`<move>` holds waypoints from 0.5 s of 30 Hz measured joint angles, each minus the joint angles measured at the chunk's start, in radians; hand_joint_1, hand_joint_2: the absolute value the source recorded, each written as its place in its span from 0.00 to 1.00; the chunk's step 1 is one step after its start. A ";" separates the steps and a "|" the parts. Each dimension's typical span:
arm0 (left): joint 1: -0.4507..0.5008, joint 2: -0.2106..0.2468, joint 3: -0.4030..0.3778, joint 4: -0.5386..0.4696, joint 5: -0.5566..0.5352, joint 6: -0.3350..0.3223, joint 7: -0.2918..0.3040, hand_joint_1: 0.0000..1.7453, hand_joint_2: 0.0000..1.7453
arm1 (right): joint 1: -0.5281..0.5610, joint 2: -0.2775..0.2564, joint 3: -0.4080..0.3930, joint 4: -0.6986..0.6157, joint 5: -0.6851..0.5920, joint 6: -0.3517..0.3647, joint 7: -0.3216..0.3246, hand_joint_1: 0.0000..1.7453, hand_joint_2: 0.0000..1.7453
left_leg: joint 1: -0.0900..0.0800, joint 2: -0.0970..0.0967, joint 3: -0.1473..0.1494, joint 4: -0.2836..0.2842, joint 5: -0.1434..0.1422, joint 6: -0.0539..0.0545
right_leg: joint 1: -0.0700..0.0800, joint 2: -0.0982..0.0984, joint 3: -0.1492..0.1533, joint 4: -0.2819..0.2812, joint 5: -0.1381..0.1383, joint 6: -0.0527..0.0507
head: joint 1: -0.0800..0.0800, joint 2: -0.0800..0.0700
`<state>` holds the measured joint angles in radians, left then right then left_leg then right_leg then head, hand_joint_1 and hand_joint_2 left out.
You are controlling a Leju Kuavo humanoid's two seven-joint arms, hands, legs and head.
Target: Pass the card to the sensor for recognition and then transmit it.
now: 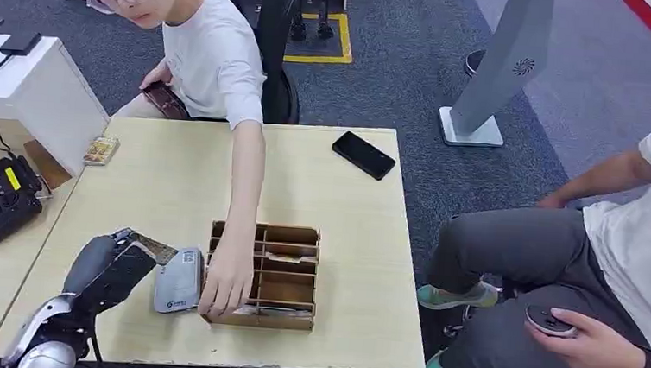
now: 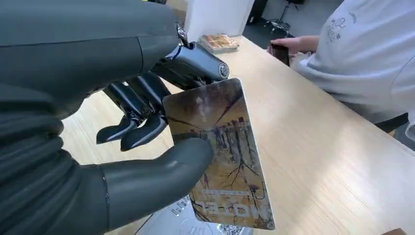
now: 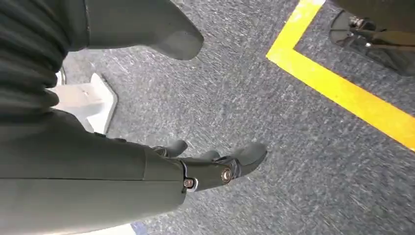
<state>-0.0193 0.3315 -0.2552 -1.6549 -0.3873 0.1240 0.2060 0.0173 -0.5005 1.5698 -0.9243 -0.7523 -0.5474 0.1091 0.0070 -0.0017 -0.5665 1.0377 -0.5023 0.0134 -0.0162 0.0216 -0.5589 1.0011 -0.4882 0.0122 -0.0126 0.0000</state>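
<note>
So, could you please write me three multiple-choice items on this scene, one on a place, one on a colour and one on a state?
1. Where does the black phone lie?
A. on the far right part of the table
B. inside the wooden organizer
C. on the floor

2. What colour is the card reader beside the organizer?
A. red
B. grey
C. green

3. What is the left hand doing?
A. hanging with nothing in it
B. pressing the phone
C. holding the card

Answers: 1 A, the phone rests near the table's far right corner. 2 B, its casing looks grey in the head view. 3 C, the left wrist view shows the thumb and fingers pinching the card.
</note>
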 joint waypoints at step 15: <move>0.002 -0.027 0.000 0.018 0.149 -0.021 -0.016 1.00 1.00 | -0.001 0.000 0.000 0.006 0.006 0.018 -0.033 0.00 1.00 | 0.000 0.000 0.000 0.000 0.000 0.000 | 0.000 0.000 0.000 0.000 0.000 0.000 | 0.000 0.000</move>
<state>-0.0173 0.3044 -0.2552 -1.6373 -0.2380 0.1034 0.1896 0.0158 -0.5001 1.5698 -0.9178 -0.7465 -0.5299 0.0763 0.0072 -0.0018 -0.5669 1.0375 -0.5023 0.0134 -0.0162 0.0215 -0.5590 1.0012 -0.4883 0.0122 -0.0130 0.0000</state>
